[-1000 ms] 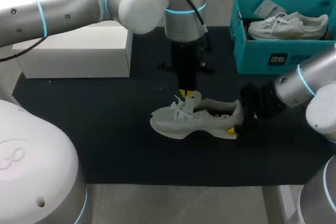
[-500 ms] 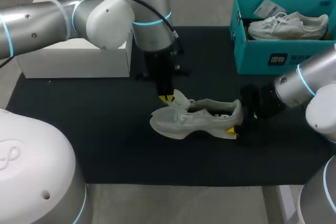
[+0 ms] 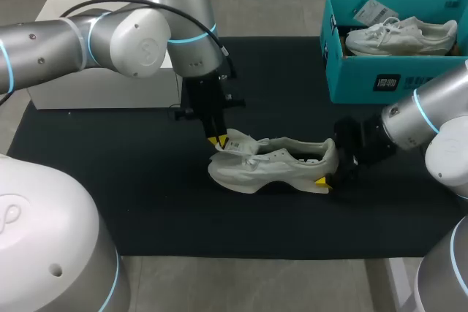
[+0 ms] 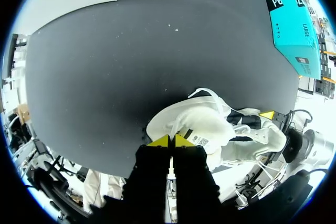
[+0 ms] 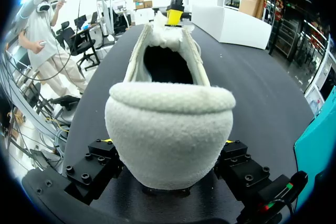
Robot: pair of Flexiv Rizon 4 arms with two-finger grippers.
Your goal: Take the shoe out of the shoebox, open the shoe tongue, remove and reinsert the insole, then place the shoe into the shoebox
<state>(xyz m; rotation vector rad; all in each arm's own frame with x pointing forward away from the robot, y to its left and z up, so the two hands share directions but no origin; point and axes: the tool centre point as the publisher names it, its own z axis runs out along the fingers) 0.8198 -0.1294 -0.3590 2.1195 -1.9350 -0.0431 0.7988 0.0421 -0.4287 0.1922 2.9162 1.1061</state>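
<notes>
From above there are two white shoes. One shoe [image 3: 270, 169] lies on the black mat [image 3: 131, 180]. The other shoe [image 3: 401, 36] sits in the teal shoebox [image 3: 351, 71], which has a dark label [image 3: 386, 82] with print. One white box [image 3: 110, 89] stands behind.

Left wrist: the left gripper [image 4: 170, 141] has its yellow tips pinched together on the tongue [image 4: 202, 127].

Right wrist: the right gripper [image 5: 168, 148] squeezes the heel [image 5: 170, 124] from both sides.

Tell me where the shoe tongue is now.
In the head view the tongue is lifted at the laced end of the shoe, pinched by the left gripper; the right gripper holds the heel.
</notes>
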